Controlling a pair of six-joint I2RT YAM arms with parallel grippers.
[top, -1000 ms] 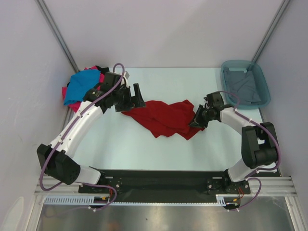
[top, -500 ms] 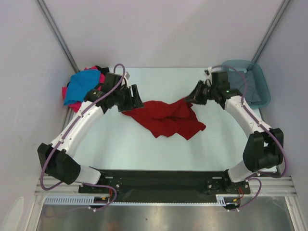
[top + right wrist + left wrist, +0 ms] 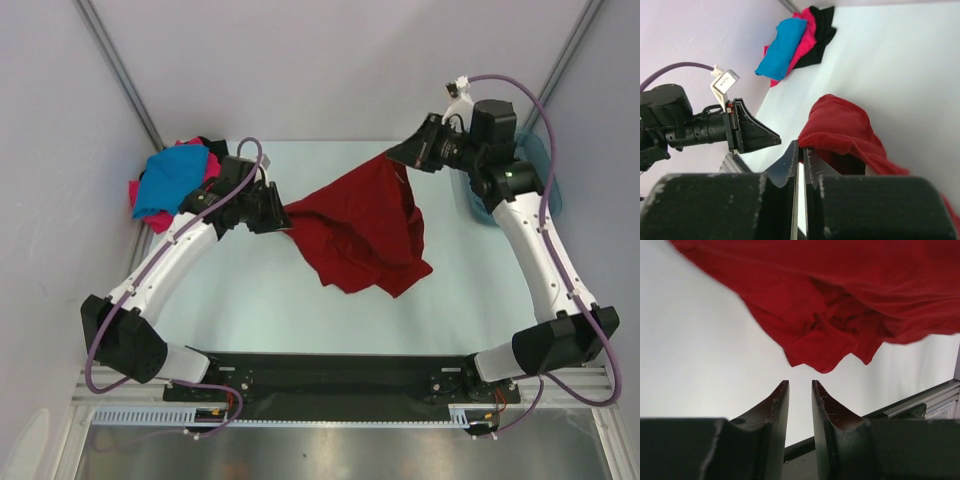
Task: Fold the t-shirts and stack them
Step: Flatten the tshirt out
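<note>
Cloth first: the right tool (image 3: 393,158) is clamped on the dark red shirt (image 3: 360,225), held up above the surface (image 3: 230,290). The left tool (image 3: 800,384), jaws narrowly apart and empty, should pinch the nearest hem before spreading it flat.

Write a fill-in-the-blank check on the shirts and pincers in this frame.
1. The right pincer is shut on a t-shirt whose colour is ___.
2. The left pincer, its jaws slightly apart, holds ___.
3. The pile of blue, pink and black shirts lies at the far ___ corner of the table.
Missing words: dark red; nothing; left.
</note>
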